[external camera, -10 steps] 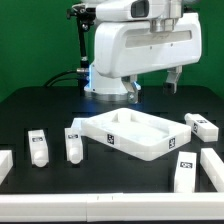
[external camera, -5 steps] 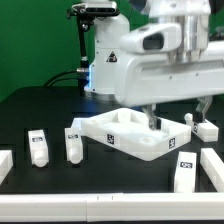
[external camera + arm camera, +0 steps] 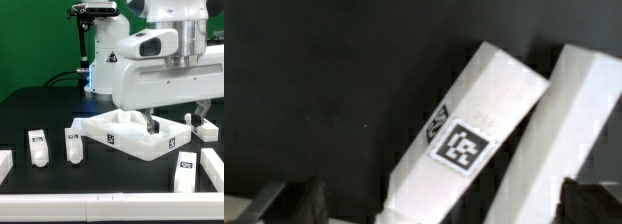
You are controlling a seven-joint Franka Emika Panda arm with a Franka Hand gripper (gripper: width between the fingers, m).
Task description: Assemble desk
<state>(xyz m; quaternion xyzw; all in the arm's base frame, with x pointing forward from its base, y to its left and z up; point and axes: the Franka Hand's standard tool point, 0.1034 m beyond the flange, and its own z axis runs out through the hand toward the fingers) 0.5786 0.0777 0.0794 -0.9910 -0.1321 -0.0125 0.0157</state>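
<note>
The desk's white rimmed top [image 3: 118, 137] lies at the table's middle. My gripper [image 3: 177, 116] hangs low in front of the top's end on the exterior view's right, where a tagged leg block [image 3: 201, 126] lies close beside it. Its dark fingers [image 3: 150, 124] stand wide apart and hold nothing. In the wrist view the open gripper [image 3: 446, 203] straddles a white tagged bar [image 3: 473, 130], apparently the front right leg. A second white edge [image 3: 585, 120] runs beside it across a dark gap. Three more legs [image 3: 38, 148] [image 3: 73, 145] [image 3: 185, 169] lie along the front.
White bars sit at the front corners, one at the exterior view's left [image 3: 5, 166] and one at its right [image 3: 213, 163]. The arm's big white body [image 3: 150, 60] fills the space above the desk top. Cables hang behind at the left [image 3: 80, 55].
The arm has swung down and toward the exterior view's right, bringing the open fingers from high above the table to in front of the desk top's right end. Over the last half second it came down a little further.
</note>
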